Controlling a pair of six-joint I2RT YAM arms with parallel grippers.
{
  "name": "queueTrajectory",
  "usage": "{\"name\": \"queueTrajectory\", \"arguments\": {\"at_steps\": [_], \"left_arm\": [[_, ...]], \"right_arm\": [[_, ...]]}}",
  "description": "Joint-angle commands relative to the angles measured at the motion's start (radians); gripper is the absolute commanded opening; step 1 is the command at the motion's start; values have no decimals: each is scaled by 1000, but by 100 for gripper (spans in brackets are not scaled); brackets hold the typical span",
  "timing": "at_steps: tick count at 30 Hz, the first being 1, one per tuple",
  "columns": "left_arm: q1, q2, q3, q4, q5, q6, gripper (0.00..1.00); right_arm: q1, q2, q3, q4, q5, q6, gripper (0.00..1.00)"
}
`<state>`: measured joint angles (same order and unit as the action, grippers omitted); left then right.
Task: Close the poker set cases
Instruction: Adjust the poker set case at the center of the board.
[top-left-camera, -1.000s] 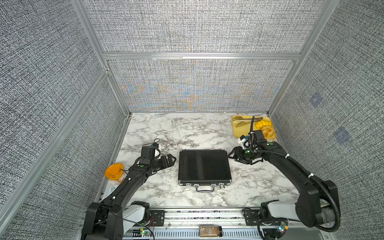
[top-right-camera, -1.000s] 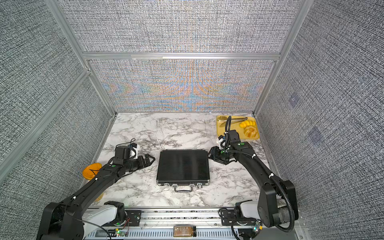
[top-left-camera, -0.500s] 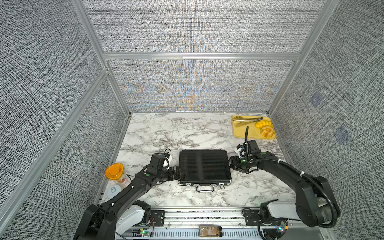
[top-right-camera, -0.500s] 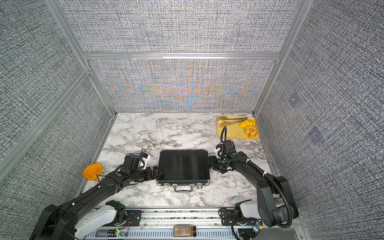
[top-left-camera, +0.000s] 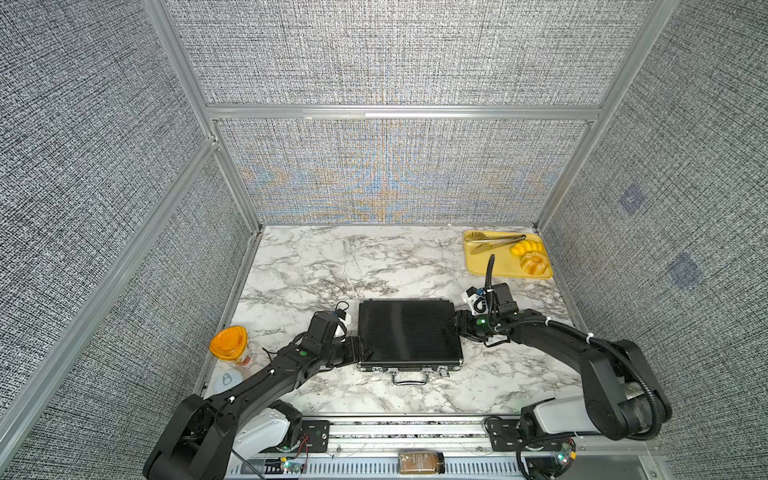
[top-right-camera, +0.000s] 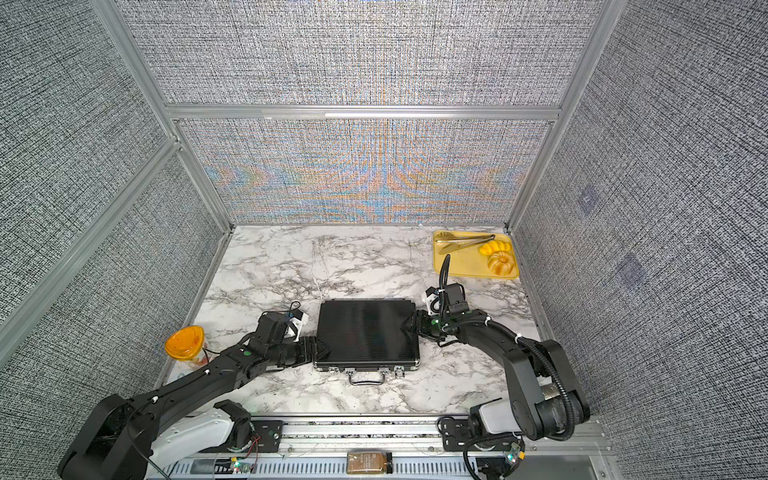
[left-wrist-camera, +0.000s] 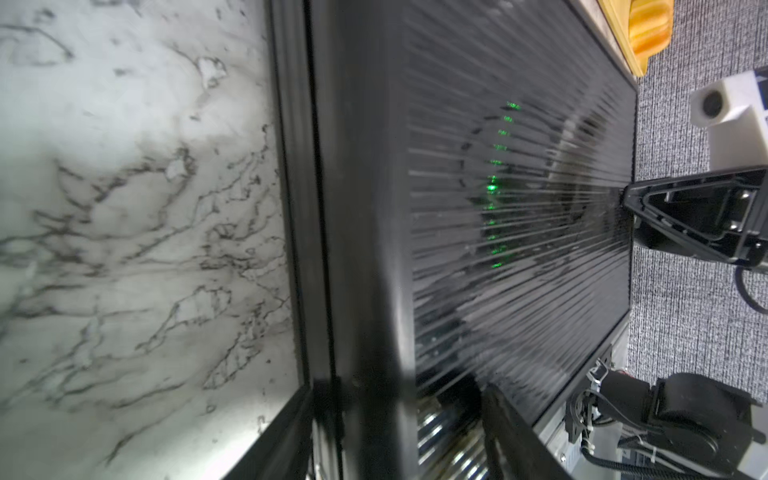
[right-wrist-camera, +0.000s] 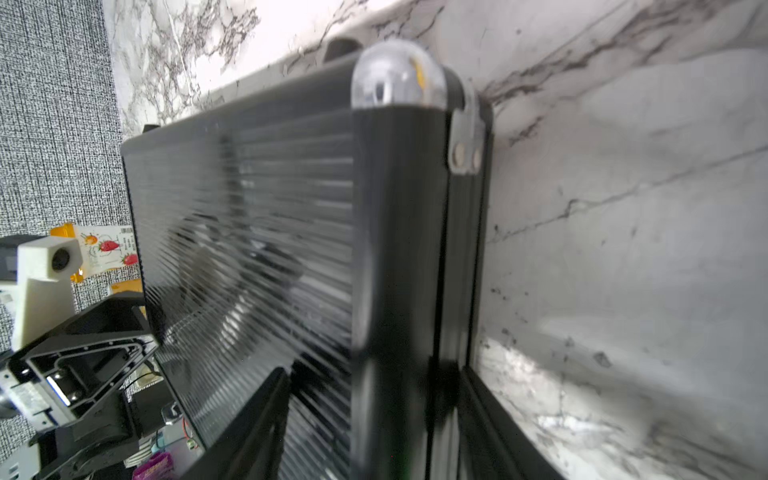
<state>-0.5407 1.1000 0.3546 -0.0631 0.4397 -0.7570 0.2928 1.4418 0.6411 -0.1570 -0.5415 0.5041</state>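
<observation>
**Position of case.** The poker set case lies flat on the marble table, at mid-width and toward the near edge. Its lid is down. Its handle and latches face the near side.

**Left gripper.** In both top views the left gripper meets the case's left edge close to the near-left corner. The left wrist view shows that edge lying between the two fingers. One finger rests over the ribbed lid. The other finger runs along the table at the foot of the side wall. The fingers stand narrow, clamped on the thickness of the case. Whether the lower finger reaches under the base cannot be told.

**Right gripper.** The right gripper meets the case's right edge about midway along it. In the right wrist view one finger lies on the lid. The other finger sits at table level against the side wall, with the edge held between them. The gap is narrow and matched to the case's thickness. The fingertips are blurred.

**Surroundings.** A yellow tray sits at the far right corner, well apart from the case. An orange-lidded container stands at the left edge of the table.
</observation>
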Motion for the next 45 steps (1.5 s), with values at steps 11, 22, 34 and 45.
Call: {"name": "queueTrajectory", "arguments": {"at_steps": [11, 22, 34, 45], "left_arm": [[-29, 14, -74, 115, -20, -76, 53], [-31, 20, -66, 102, -72, -92, 53], [-32, -22, -63, 56, -136, -101, 53], [-32, -2, -1, -26, -187, -58, 53]], "right_arm": [[118, 186, 74, 8, -82, -54, 44], [135, 334, 276, -62, -87, -116, 44], [124, 394, 433, -156, -11, -149, 44], [39, 214, 427, -319, 121, -157, 59]]}}
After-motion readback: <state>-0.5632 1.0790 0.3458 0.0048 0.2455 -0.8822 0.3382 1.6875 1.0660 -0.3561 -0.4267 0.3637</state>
